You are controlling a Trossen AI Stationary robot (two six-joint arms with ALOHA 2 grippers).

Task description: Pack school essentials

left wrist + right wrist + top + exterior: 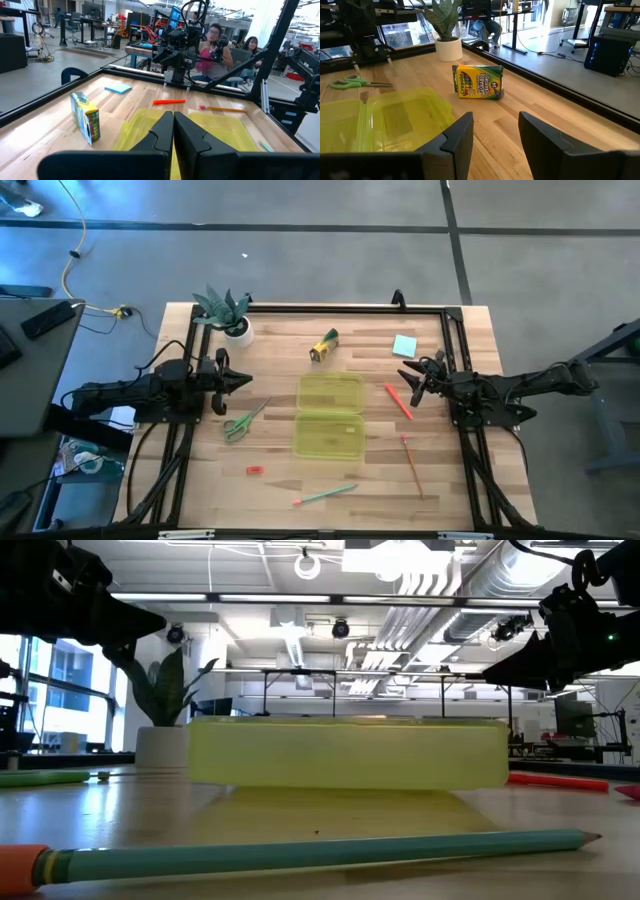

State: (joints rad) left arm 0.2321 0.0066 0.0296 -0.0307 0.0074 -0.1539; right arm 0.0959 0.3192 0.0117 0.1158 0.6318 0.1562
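Nothing packed yet, by the look of it: case (pixel 329 416) lies open mid-tabletop (pixel 300 480), both halves empty. Every essential sits loose around it.

Largest to smallest:
- Left tool (pixel 243 379), fingers pressed together, holding nothing, hovers near the plant (pixel 228 310).
- Right tool (pixel 408 381), fingers parted, empty, hangs just above the red pen (pixel 398 401).
- Crayon box (pixel 324 346) beyond the case, toward the plant side.
- Scissors (pixel 240 423) beside the case, near the left tool.
- Notepad (pixel 404 345) in the far corner on the right arm's side.
- Pencil (pixel 412 467), then green pencil (pixel 325 495), toward the front edge.
- Eraser (pixel 254 471), well apart from the case.

Surface: pale wood planks, black frame around it. Room: open workshop, benches, two seated people past the far rail.
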